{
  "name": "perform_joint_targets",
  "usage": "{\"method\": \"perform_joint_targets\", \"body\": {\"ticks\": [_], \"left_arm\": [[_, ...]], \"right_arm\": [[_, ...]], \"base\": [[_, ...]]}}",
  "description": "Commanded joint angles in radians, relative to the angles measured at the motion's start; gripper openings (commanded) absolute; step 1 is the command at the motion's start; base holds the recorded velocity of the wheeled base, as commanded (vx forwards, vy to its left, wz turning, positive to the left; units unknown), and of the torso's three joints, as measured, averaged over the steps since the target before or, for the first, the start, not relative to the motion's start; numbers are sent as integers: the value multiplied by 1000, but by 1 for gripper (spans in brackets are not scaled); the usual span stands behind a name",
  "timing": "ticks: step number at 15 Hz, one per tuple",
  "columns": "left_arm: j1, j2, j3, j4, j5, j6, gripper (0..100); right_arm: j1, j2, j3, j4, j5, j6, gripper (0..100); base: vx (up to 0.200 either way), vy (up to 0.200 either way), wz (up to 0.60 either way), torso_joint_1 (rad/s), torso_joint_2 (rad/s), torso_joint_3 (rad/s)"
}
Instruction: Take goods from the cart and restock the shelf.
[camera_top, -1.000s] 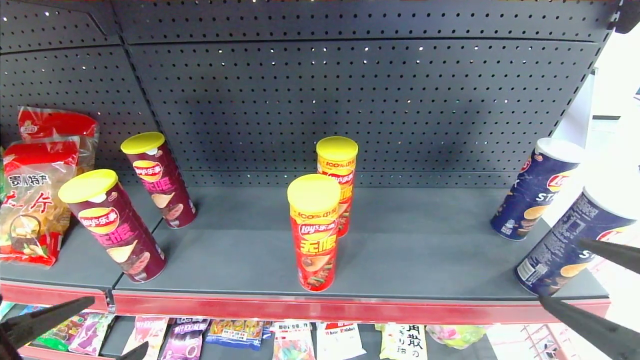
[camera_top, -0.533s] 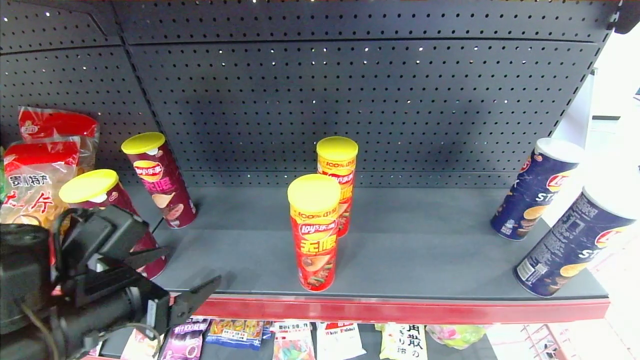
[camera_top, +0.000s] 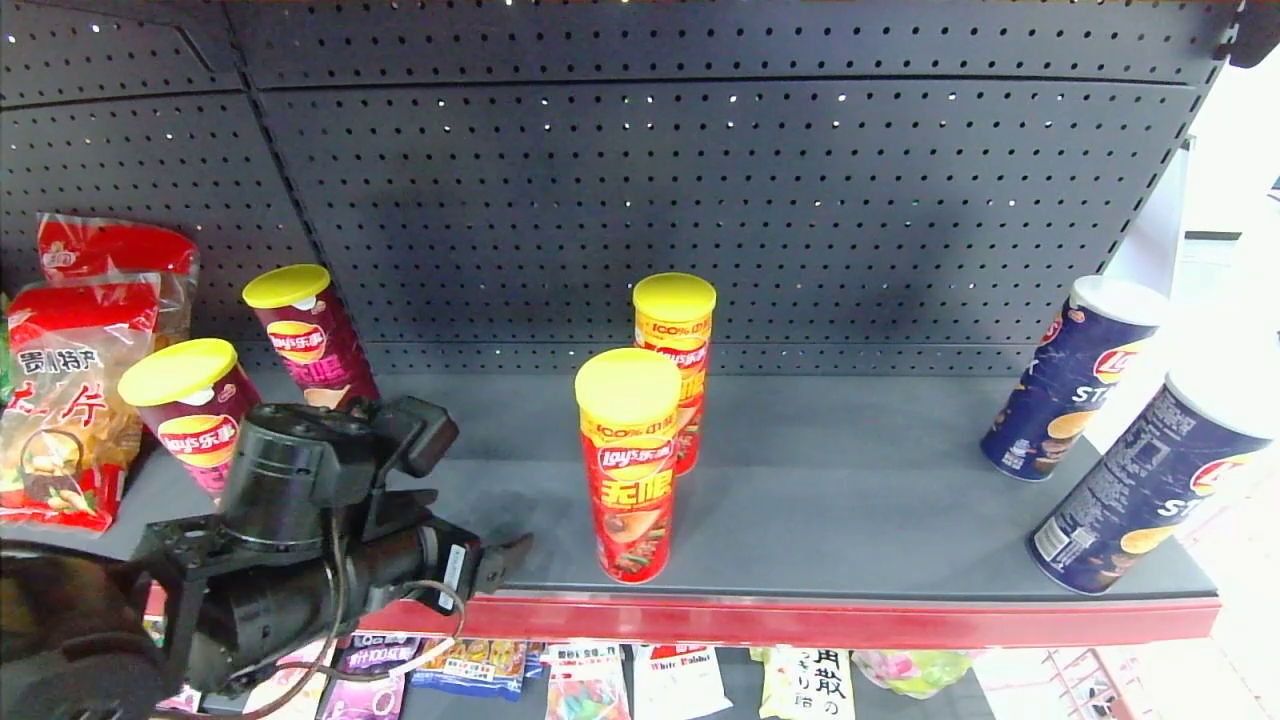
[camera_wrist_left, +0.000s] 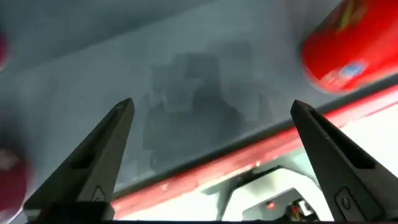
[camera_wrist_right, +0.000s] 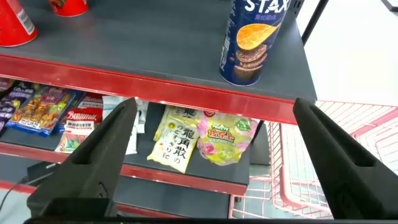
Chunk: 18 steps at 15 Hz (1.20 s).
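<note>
Left gripper (camera_wrist_left: 211, 112): fingers spread wide, nothing between them. In the head view it sits lower left of frame, tips over the shelf surface behind the red front lip, just left of the front red can (camera_top: 628, 470) and not touching it. Left wrist view shows bare shelf surface between the fingers.
Right gripper (camera_wrist_right: 214, 106): fingers also wide apart, empty. It is in front of the shelf, facing the front blue can (camera_wrist_right: 252, 40) and the packets on the lower shelf (camera_wrist_right: 180, 140).
Stock on the shelf in the head view, all upright:
- centre: front red can, with a second red can (camera_top: 674, 350) right behind it
- left: two maroon cans (camera_top: 195, 420) (camera_top: 310, 350), with snack bags (camera_top: 60, 400) at the far left edge
- right: two blue cans (camera_top: 1070, 380) (camera_top: 1150, 480)
</note>
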Motion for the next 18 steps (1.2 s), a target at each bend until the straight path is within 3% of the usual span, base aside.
{"method": "perform_joint_targets", "body": {"ticks": [1, 7, 18], "left_arm": [[-9, 76, -51, -2, 1, -2, 100], [-15, 178, -175, -2, 1, -2, 100], [-44, 213, -201, -4, -5, -1, 100]], "right_arm": [[0, 0, 3, 0, 1, 0, 100], [0, 2, 17, 0, 1, 2, 100], [0, 2, 25, 0, 1, 2, 100]], "base": [[0, 0, 0, 0, 0, 0], [0, 0, 0, 0, 0, 0], [0, 0, 0, 0, 0, 0]]}}
